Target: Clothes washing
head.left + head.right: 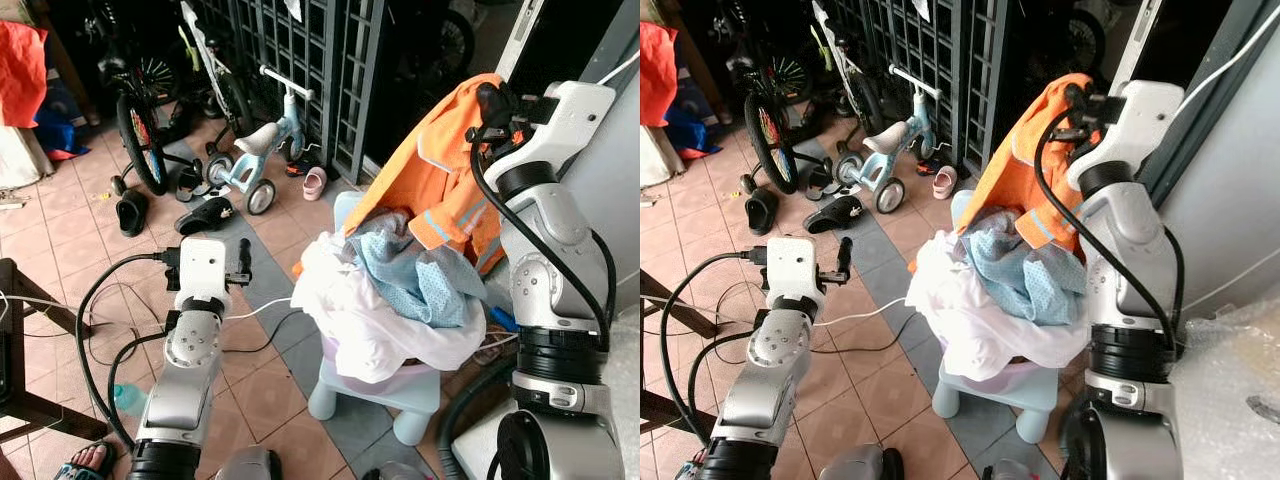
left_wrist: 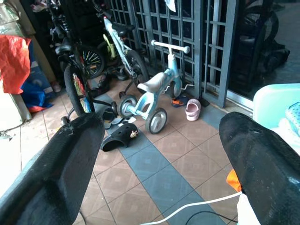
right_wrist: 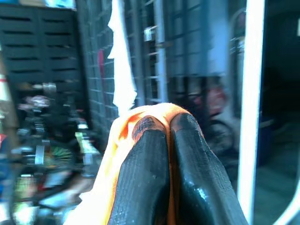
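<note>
Orange shirt (image 1: 440, 180) pinched high by the right gripper (image 3: 169, 136), left gripper (image 2: 159, 154) spread empty; its trailing hem could drag the laundry pile (image 1: 385, 300) off the stool (image 1: 385, 395).

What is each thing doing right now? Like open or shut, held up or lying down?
Right end effector: shut on the orange garment, raised high.
Orange garment: lifted, hanging above the pile.
Left end effector: open, holding nothing.
Laundry basket: overfull, on a stool.
White cloth: draped over the basket's rim.
Blue cloth: crumpled on top.
Balance bike: standing upright.
</note>
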Motion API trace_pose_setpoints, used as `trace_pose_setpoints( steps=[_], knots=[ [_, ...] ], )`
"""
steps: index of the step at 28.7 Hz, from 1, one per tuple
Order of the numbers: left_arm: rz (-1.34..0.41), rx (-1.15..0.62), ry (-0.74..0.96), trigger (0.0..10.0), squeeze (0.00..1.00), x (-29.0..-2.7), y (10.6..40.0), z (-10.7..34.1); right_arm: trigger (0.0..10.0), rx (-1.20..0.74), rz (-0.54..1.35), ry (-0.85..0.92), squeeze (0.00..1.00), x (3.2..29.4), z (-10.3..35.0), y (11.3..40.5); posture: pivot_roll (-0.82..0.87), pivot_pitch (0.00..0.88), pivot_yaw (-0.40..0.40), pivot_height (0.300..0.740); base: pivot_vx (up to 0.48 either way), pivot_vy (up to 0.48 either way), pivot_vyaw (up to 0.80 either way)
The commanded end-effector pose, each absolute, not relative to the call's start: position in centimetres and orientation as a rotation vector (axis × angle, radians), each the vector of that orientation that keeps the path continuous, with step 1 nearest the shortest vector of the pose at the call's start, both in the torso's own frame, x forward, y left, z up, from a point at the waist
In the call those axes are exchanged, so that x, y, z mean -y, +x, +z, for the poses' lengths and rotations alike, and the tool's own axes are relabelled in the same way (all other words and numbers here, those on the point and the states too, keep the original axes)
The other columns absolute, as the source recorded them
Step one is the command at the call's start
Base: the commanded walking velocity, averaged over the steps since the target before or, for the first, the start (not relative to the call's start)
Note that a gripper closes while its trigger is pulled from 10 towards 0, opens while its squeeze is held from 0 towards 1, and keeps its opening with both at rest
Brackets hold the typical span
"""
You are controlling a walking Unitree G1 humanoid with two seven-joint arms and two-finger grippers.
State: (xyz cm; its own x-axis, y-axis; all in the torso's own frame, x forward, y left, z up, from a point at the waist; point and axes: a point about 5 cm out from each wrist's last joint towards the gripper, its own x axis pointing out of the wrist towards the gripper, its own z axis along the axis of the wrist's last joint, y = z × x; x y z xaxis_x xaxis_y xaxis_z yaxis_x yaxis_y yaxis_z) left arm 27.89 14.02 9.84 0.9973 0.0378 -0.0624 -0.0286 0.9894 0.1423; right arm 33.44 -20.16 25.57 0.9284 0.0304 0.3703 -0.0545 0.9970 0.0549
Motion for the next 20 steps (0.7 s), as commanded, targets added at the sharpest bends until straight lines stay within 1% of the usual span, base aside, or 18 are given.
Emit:
trace_pose_setpoints(
  steps=[1,2,4,5,11,16,20],
  knots=[
    [0.026,-0.067,0.154,10.0,0.0,-13.8,28.0,9.7,0.0,0.468,-0.037,0.016,0.0,21.2,27.6,32.9,-0.07,0.0,0.029,0.74,0.0,0.0,0.0],
    [0.023,-0.068,0.155,10.0,0.0,-13.7,28.0,9.6,3.3,0.452,-0.064,0.012,0.0,21.6,27.2,33.0,-0.07,0.0,0.029,0.74,0.0,0.0,0.0],
    [0.022,-0.068,0.156,10.0,0.0,-13.7,28.0,9.6,3.3,0.44,-0.083,0.008,0.0,21.9,26.9,33.0,-0.07,0.0,0.029,0.74,0.0,0.0,0.0],
    [0.024,-0.066,0.153,10.0,0.0,-13.6,28.0,9.6,10.0,0.384,-0.08,0.013,0.0,21.7,25.4,33.0,-0.07,0.0,0.029,0.74,0.0,0.0,0.0],
    [0.036,-0.07,0.153,10.0,0.0,-13.9,27.8,9.5,10.0,0.319,-0.03,0.028,0.0,20.2,23.3,32.8,-0.06,0.0,0.026,0.74,0.0,0.0,0.0],
    [0.039,-0.072,0.158,10.0,0.0,-14.1,27.7,9.4,10.0,0.306,-0.016,0.035,0.0,19.8,22.9,32.8,-0.05,0.0,0.025,0.74,0.0,0.0,0.0],
    [0.039,-0.078,0.159,10.0,0.0,-14.1,27.6,9.3,10.0,0.292,-0.016,0.041,0.0,19.7,22.5,32.7,-0.05,0.0,0.026,0.74,-0.251,0.0,0.0]
  ],
)
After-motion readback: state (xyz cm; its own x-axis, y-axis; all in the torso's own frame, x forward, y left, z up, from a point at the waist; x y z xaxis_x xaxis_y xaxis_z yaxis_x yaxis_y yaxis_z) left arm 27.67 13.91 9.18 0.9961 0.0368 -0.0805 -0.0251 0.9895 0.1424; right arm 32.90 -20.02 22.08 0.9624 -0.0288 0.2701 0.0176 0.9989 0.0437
